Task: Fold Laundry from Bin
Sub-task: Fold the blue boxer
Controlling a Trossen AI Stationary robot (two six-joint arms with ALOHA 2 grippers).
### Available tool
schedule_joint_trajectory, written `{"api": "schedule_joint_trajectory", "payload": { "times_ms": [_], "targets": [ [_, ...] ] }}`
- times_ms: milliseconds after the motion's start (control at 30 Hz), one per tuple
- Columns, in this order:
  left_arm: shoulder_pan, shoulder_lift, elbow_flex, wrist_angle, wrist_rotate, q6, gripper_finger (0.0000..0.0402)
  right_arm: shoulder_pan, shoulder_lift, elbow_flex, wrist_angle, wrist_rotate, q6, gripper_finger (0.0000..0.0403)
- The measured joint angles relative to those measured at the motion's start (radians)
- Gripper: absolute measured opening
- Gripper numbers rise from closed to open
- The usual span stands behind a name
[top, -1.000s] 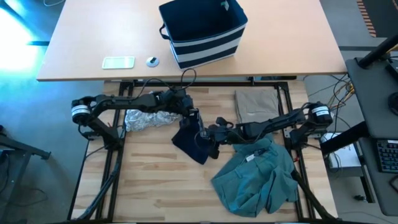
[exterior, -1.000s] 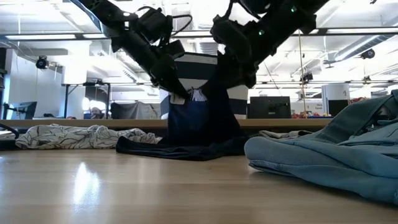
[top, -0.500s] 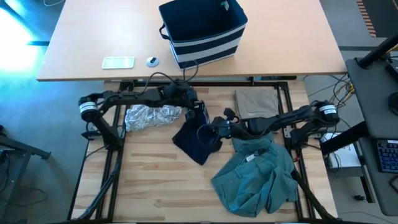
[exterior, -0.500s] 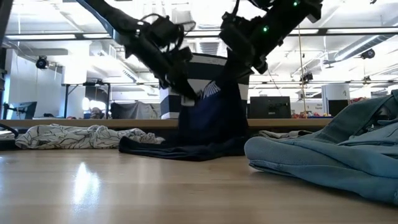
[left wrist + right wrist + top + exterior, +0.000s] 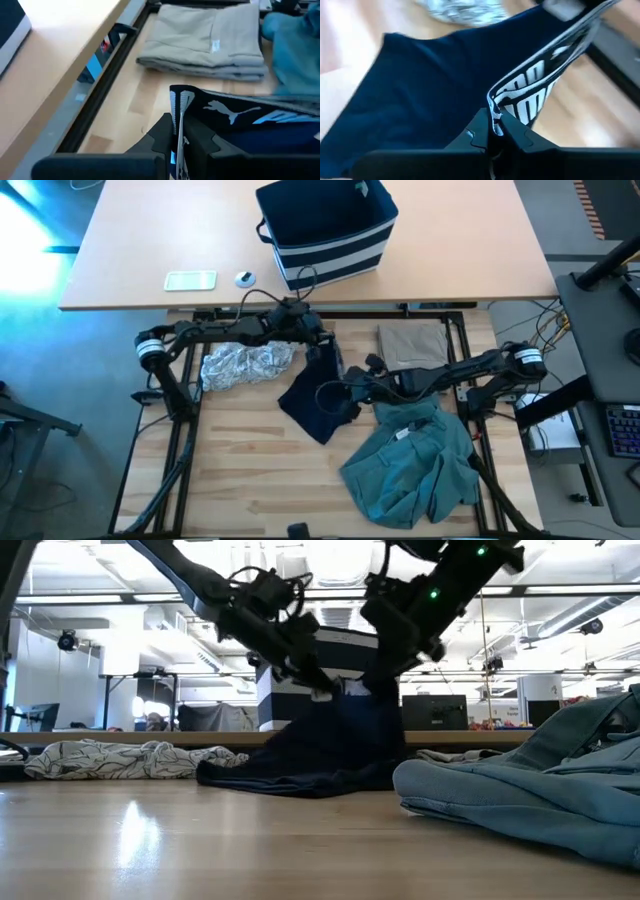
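A dark navy garment (image 5: 312, 408) with white print is held up by one edge between both grippers, and its lower part lies on the wooden table. My left gripper (image 5: 326, 356) is shut on that edge at its far end. My right gripper (image 5: 349, 392) is shut on it closer to the table's near edge. In the low view, my left gripper (image 5: 326, 692) and my right gripper (image 5: 386, 680) stand above the garment (image 5: 330, 745). A grey-white patterned garment (image 5: 240, 366) lies to the left, a folded tan one (image 5: 412, 346) to the far right, and a teal one (image 5: 410, 468) to the near right. My left gripper pinches the garment's white-striped edge (image 5: 179, 102) between its two fingers. The edge stands upright out of the fingertips, and the cloth with its white print (image 5: 227, 112) runs off toward the other arm. The garment is lifted here, and its lower part is on the table. My right gripper pinches the garment's edge at the white print (image 5: 496, 111) between its two fingers. The edge runs from the fingers up toward the other gripper. The navy cloth (image 5: 430, 85) hangs down from it toward the table.
The navy bin (image 5: 326, 228) with white stripes stands on the lighter table beyond the far edge, beside a phone (image 5: 190, 280) and a small round thing (image 5: 245, 278). Black frame rails (image 5: 180, 420) border the work table. Bare wood (image 5: 250, 480) lies at the near left.
My left gripper has moved toward the far edge and a little to the right, taking the navy garment's edge with it. My right gripper has shifted slightly right. The held edge has moved right with them, while the lower cloth has stayed on the table.
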Motion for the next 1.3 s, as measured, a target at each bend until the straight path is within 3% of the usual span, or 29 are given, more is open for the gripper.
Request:
{"api": "schedule_joint_trajectory", "payload": {
  "times_ms": [200,367,633,700,800,867,933,1100,1233,1300],
  "targets": [
    [0.002,0.132,0.066,-0.038,-0.008,-0.070,0.0016,-0.043,-0.036,0.000,-0.137,0.028,0.117,0.0013],
    [0.006,0.217,0.201,-0.216,-0.009,-0.069,0.0026,-0.074,-0.035,0.000,-0.169,0.003,0.181,0.0013],
    [0.051,0.266,0.461,-0.604,-0.077,0.024,0.0125,-0.109,-0.035,0.000,-0.332,-0.015,0.463,0.0013],
    [0.065,0.261,0.496,-0.703,-0.017,0.012,0.0152,-0.112,-0.034,-0.001,-0.356,-0.010,0.490,0.0013],
    [0.070,0.239,0.497,-0.789,0.206,-0.039,0.0178,-0.115,-0.033,-0.001,-0.361,-0.019,0.493,0.0013],
    [0.048,0.227,0.465,-0.786,0.376,-0.064,0.0183,-0.121,-0.033,-0.001,-0.361,-0.025,0.507,0.0013],
    [0.008,0.226,0.420,-0.761,0.436,-0.095,0.0182,-0.128,-0.033,-0.001,-0.362,-0.025,0.529,0.0013],
    [-0.089,0.233,0.263,-0.525,0.332,-0.201,0.0163,-0.133,-0.035,-0.001,-0.359,-0.025,0.536,0.0013],
    [-0.092,0.251,0.187,-0.301,0.156,-0.380,0.0147,-0.133,-0.035,-0.001,-0.357,-0.044,0.536,0.0013],
    [-0.072,0.262,0.162,-0.229,0.132,-0.442,0.0140,-0.133,-0.035,-0.001,-0.357,-0.048,0.536,0.0013]
  ]
}}
